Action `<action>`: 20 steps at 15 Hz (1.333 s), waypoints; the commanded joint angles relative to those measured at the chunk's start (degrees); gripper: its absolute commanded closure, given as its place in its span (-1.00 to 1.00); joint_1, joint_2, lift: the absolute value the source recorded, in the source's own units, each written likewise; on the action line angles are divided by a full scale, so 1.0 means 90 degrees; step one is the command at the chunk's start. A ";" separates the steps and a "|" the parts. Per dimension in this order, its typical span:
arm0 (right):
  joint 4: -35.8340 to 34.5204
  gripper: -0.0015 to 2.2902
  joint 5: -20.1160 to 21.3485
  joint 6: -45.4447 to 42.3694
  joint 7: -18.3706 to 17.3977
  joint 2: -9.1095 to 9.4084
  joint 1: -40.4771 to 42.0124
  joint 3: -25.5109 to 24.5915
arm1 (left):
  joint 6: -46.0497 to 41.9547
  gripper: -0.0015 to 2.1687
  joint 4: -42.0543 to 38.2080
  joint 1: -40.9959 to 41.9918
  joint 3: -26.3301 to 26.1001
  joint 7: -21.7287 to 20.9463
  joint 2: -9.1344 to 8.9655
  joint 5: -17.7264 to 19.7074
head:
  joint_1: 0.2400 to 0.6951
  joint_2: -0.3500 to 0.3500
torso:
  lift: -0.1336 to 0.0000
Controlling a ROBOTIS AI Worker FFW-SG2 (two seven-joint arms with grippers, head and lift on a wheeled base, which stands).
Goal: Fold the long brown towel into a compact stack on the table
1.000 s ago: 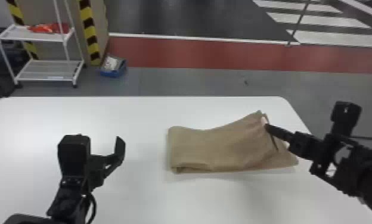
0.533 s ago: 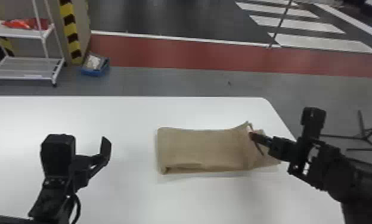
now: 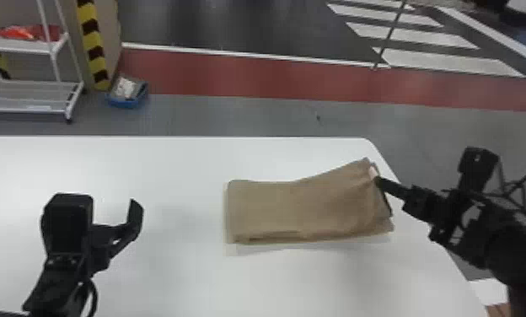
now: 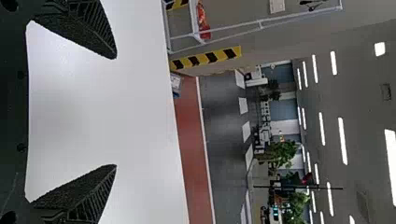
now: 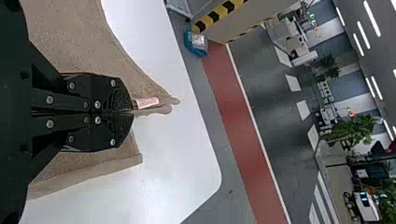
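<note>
Right gripper (image 3: 378,180) has shifted toward the white table's (image 3: 182,274) far right corner, closed jaws pinching the folded brown cloth towel's (image 3: 296,206) right end; left gripper (image 3: 110,224), jaws open, is well apart.

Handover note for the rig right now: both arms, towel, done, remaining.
Left end effector: open, empty, over the table, left of the towel.
Right end effector: shut on the towel's right end.
Towel: on the table, right of centre, right end uneven.
Done: folded into layers, visible at the near edge.
Left: release and flatten that end; probably fold again for a compact stack.
</note>
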 commanded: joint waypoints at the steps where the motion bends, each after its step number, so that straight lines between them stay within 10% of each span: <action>1: 0.0477 0.39 0.0278 -0.0254 0.0037 -0.0044 -0.0089 0.0067 | 0.0005 -0.97 0.0070 -0.0006 0.0028 -0.0014 0.0021 0.0020 | 1.00 -0.68 | -0.67; 7: 0.0027 0.39 -0.0142 0.0274 0.0105 -0.0356 -0.0215 -0.0265 | 0.0005 -0.97 0.0070 -0.0055 0.0028 -0.0005 0.0021 0.0020 | 1.00 -0.70 | -0.67; 15: 0.0311 0.37 0.0385 0.0020 0.0115 -0.0425 -0.0333 0.0019 | 0.0005 -0.97 0.0080 -0.0104 -0.0002 -0.0005 0.0011 -0.0009 | 1.00 -0.76 | -0.67; 18: 0.0408 -0.99 0.1001 -0.0469 0.0027 -0.0356 -0.0323 0.0233 | -0.0015 -0.97 0.0217 -0.0191 -0.0002 -0.0005 0.0011 0.0011 | 1.00 -0.78 | -0.67; 20: 0.0301 -1.00 0.0922 -0.1465 -0.0042 -0.0239 -0.0010 0.0165 | -0.0015 -0.97 0.0236 -0.0230 -0.0060 -0.0005 0.0002 0.0020 | 1.00 -0.79 | -0.67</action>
